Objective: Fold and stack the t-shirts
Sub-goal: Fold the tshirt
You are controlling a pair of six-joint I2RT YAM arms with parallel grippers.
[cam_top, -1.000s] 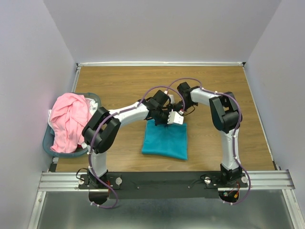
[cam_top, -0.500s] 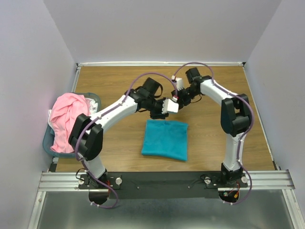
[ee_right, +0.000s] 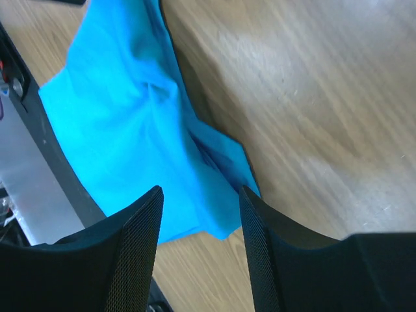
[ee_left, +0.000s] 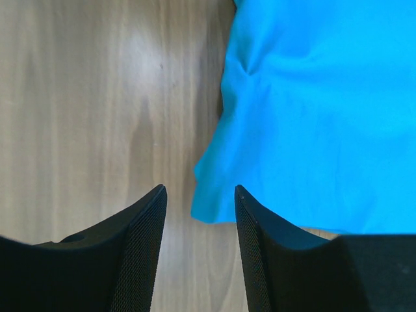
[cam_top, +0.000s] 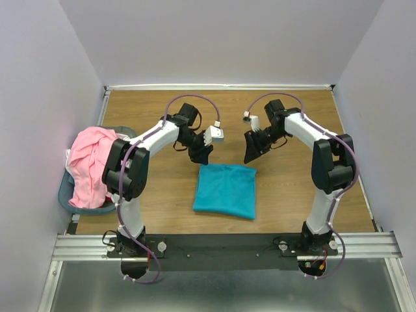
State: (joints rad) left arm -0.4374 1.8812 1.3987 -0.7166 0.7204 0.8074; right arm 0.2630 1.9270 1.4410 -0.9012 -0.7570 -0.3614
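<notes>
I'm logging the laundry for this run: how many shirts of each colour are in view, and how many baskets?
Teal t-shirt: 1, folded
Pink t-shirt: 1, heaped in the basket
Basket: 1
Total: 3
White cloth at the basket's edge: kind unclear, not counted.

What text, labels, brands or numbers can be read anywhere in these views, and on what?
No readable text in any view.
Folded teal cotton t-shirt: plain, no print or tag showing.
Crumpled light pink t-shirt: plain.
Blue-grey plastic basket: no label showing.
Wooden table: no markings.
</notes>
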